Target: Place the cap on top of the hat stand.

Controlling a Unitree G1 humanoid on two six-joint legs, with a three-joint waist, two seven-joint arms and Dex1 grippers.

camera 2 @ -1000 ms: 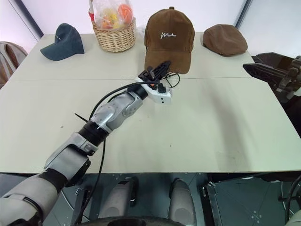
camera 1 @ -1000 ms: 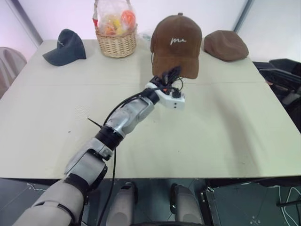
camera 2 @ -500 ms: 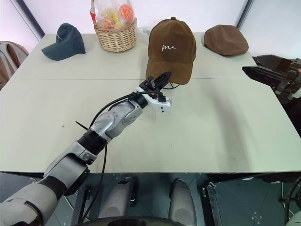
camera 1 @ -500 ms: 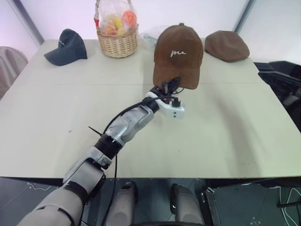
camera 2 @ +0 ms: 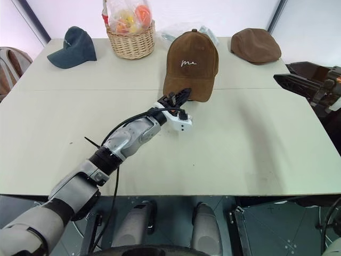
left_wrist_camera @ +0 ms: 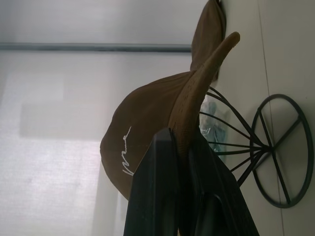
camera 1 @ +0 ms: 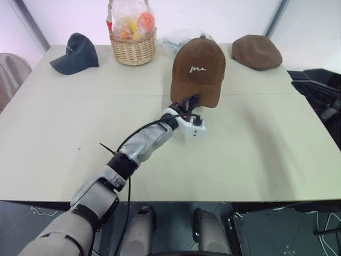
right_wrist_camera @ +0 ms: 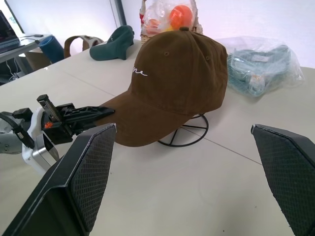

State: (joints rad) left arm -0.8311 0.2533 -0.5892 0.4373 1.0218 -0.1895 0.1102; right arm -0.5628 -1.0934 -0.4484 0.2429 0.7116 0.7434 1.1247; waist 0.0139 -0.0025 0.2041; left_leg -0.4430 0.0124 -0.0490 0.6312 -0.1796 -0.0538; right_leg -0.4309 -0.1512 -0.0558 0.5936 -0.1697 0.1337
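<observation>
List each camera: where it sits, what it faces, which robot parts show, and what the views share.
Head pair: looks down over the table; left gripper at the cap.
Left wrist: along its fingers pinching the brim, hat stand behind.
Right wrist: open right gripper facing the cap from the side.
Shared: the cap.

Cap (right_wrist_camera: pixel 172 83) covers the wire globe of the hat stand (right_wrist_camera: pixel 189 135); from the right wrist just the round base and a bit of stem show. Left gripper (left_wrist_camera: pixel 183 147) fingertips hide the brim edge they pinch. Right gripper (right_wrist_camera: pixel 184 162) fingers are cut off at the frame edges. Bag contents in the basket (camera 1: pixel 132 49) are too blurry to tell.
</observation>
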